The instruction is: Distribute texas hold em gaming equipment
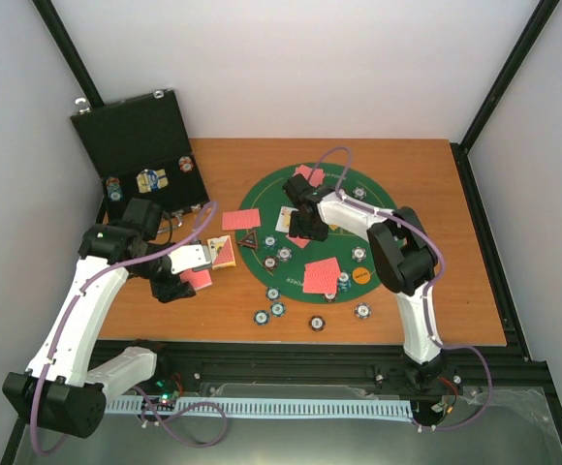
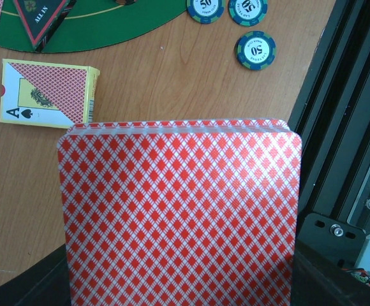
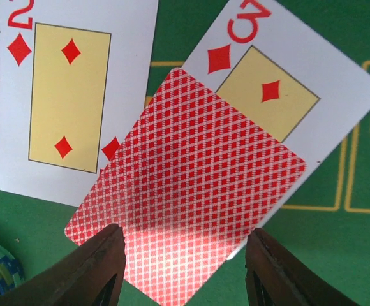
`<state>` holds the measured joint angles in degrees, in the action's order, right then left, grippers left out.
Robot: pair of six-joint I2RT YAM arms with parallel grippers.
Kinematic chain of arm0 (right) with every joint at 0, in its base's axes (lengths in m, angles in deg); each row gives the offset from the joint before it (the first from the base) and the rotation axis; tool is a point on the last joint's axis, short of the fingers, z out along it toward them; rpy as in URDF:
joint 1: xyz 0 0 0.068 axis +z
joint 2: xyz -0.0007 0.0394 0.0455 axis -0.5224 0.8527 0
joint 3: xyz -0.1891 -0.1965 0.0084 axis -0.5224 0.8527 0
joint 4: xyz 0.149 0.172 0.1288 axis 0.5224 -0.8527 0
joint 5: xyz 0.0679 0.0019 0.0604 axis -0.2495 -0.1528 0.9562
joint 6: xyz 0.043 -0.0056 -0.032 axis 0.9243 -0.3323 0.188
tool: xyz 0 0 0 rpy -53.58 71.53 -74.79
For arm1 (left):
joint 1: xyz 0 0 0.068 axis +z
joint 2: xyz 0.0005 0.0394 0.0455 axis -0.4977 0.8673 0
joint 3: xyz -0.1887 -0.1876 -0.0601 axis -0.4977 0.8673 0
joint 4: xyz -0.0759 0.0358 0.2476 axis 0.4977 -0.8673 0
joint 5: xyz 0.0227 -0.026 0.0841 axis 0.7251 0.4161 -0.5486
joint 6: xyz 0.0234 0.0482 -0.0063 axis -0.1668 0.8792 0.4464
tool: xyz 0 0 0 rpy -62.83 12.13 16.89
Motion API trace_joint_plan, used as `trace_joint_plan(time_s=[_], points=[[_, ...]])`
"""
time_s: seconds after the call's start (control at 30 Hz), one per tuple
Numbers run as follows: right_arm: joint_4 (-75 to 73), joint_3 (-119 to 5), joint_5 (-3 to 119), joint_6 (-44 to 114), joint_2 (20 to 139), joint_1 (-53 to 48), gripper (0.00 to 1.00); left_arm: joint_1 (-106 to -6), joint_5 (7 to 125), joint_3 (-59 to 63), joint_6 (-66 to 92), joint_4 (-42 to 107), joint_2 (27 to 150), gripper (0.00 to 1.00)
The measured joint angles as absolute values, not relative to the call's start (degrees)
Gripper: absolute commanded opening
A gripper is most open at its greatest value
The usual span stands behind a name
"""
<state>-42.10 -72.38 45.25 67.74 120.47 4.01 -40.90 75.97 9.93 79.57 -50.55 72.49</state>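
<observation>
I read the left gripper [image 1: 196,281] as clamped on a stack of red-backed playing cards [image 2: 182,210]. The stack fills the lower middle of the left wrist view, and the fingers show at its two sides. It is held off the left edge of the large round green felt mat [image 1: 271,199], above the wooden table [image 1: 455,242].

Near the mat's centre, a single red-backed card [image 3: 191,185] lies face down. It overlaps a face-up two of diamonds [image 3: 70,95] and a face-up three of diamonds [image 3: 281,83]. The right gripper [image 3: 186,239] sits over that card with its jaws apart, and its fingers [image 3: 102,268] stand one at each side of the card's near end. I cannot tell whether they touch the card.

A pile of red-backed cards [image 1: 321,276] lies on the mat's near part, with an orange round button [image 1: 361,276] just beside it. A black red-edged triangle marker [image 2: 41,19] lies at the mat's left rim. Small round striped-edge poker chips [image 2: 256,50] lie on the table off the mat's near edge, and others sit on the mat.

A yellow-sided card box printed with an ace of spades [image 2: 44,92] lies left of the mat, between the mat and the held stack. A black hinged case [image 1: 136,145] stands open off the mat's far-left side.
</observation>
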Motion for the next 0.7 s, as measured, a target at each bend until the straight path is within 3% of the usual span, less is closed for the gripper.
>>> trace_joint_plan(time_s=[0.2,0.23,0.27,0.33,0.5,0.7], points=[[-41.8,-71.0,45.2,67.7,117.6,2.9,0.49,-40.9,76.0,9.9,79.6,-50.6,72.3,0.27],[-41.9,-70.9,44.8,67.8,117.1,2.7,0.54,-40.9,76.0,9.9,79.6,-50.6,72.3,0.27],[-41.9,-70.8,44.5,68.0,116.7,2.6,0.65,-40.9,76.0,9.9,79.6,-50.6,72.3,0.27],[-41.8,-70.8,44.1,68.9,116.2,2.5,0.73,-40.9,76.0,9.9,79.6,-50.6,72.3,0.27],[-41.6,-70.7,43.4,72.9,116.2,2.9,0.79,-40.9,76.0,9.9,79.6,-50.6,72.3,0.27],[-41.6,-72.0,43.3,79.9,118.5,3.5,0.8,-40.9,76.0,9.9,79.6,-50.6,72.3,0.27]])
